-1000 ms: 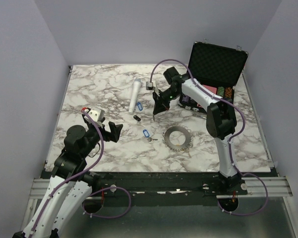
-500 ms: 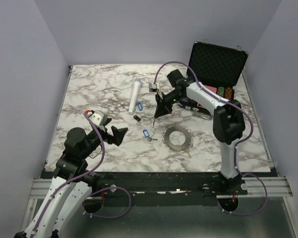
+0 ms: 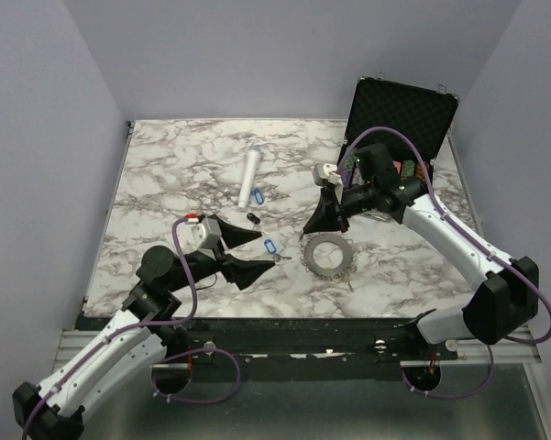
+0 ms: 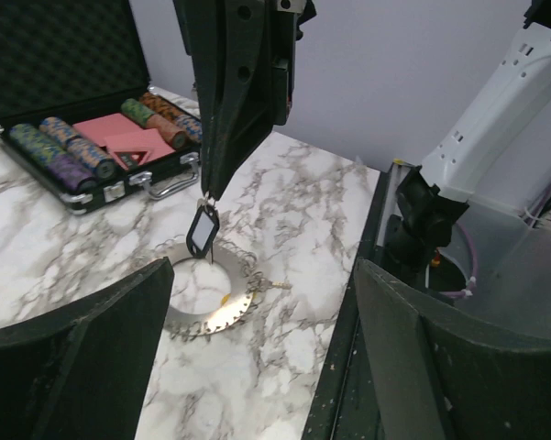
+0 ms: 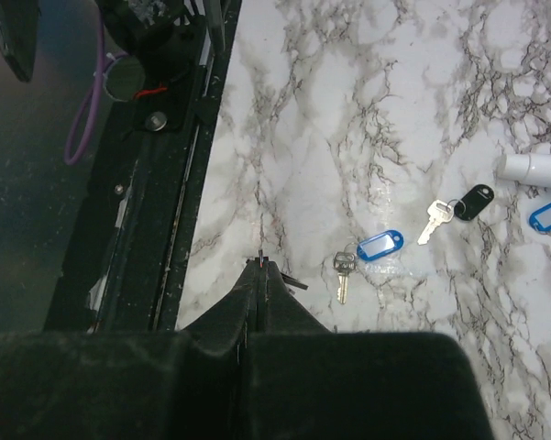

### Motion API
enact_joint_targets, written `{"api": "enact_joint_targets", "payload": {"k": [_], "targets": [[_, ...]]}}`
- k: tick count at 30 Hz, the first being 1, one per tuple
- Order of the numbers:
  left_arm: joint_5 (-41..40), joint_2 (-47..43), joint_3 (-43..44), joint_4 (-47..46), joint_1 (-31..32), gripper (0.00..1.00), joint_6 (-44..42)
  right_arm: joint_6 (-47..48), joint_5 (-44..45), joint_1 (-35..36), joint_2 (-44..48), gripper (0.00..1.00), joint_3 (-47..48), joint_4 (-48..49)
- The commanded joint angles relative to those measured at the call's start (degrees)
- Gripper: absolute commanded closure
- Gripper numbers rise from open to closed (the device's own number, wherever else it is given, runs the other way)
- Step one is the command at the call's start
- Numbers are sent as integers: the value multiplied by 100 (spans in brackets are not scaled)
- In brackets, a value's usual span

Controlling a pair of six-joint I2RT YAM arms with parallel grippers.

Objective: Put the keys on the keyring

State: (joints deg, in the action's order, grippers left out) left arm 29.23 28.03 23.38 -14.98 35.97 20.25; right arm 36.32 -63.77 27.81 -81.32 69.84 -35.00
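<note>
The toothed grey keyring [image 3: 345, 258] lies flat at the table's front centre. My right gripper [image 3: 306, 232] is shut on a black-tagged key [image 4: 202, 231] that dangles high above the keyring [image 4: 225, 310]. A blue-tagged key [image 3: 273, 247] lies left of the ring, and in the top view my open left gripper [image 3: 267, 249] has a finger on either side of it; the gripper is well above the key. Another black-tagged key [image 3: 253, 217] and a blue tag [image 3: 258, 195] lie further back. The right wrist view shows the shut right gripper [image 5: 261, 265], the blue-tagged key [image 5: 376, 247] and the black-tagged key [image 5: 475, 202].
A white cylinder [image 3: 249, 178] lies behind the keys. An open black case [image 3: 402, 112] holding poker chips [image 4: 69, 151] stands at the back right. The table's front edge and black rail [image 4: 371, 302] run close to the keyring.
The right gripper has carried its key from the back centre forward to above the keyring. The left arm has swung forward and right, bringing its open fingers toward the blue-tagged key.
</note>
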Motion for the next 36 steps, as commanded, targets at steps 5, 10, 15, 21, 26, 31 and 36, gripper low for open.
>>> {"api": "enact_joint_targets", "payload": {"k": [5,10,15,21,26,31,36], "targets": [[-1068,1133,-342,-1779,1254,26,-600,200,-583,-241,897,100,-910,-6],[-1341,1713,-237,-1921,1571,34,-1014,278,-803,-461,1197,100,-1184,3],[-1315,2092,-185,-2324,1721,41,-1137,367,-1058,-540,1259,100,-1351,-15],[-1236,2514,0,-2553,1923,54,-1085,508,-1120,-549,1259,100,-1377,-121],[-1438,2760,53,-2694,2020,62,-1111,526,-1199,-549,1259,100,-1403,-121],[-1570,2918,114,-2800,2028,70,-1146,543,-1278,-540,1232,100,-1438,-121],[-1553,3129,211,-2896,2028,71,-1181,570,-1305,-540,1197,100,-1456,-138]]}}
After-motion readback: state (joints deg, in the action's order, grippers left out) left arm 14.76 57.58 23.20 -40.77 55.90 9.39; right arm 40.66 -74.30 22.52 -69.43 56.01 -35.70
